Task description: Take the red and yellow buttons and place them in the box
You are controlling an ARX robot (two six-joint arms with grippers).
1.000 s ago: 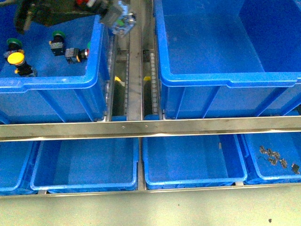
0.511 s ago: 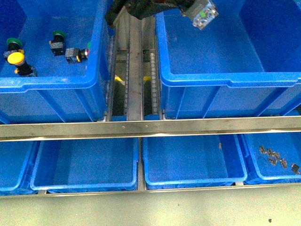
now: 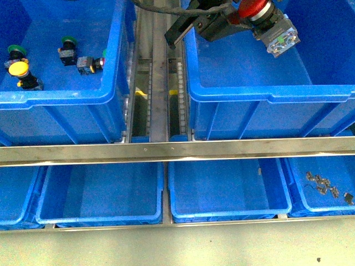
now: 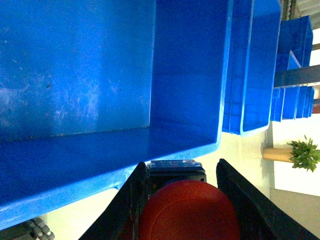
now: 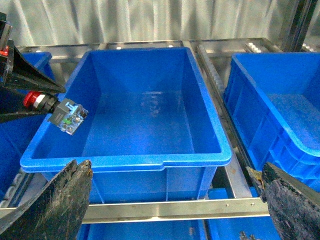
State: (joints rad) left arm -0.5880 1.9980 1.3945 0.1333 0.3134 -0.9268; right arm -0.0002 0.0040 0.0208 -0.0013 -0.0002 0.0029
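A red mushroom-capped push-button switch (image 3: 269, 25) with a grey blocky body hangs over the far left part of the large, deep, bright-blue plastic crate (image 3: 266, 94) on the right. The left gripper (image 4: 181, 192) pinches the cap between its black jaws. The right gripper (image 5: 175, 172) faces this crate from its near side, jaws spread wide. A yellow-capped push-button switch (image 3: 18, 68) lies in the neighbouring blue crate (image 3: 66, 97) on the left.

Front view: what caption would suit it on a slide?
Left gripper holds a red button above the big blue box; a yellow button lies in the neighbouring crate.
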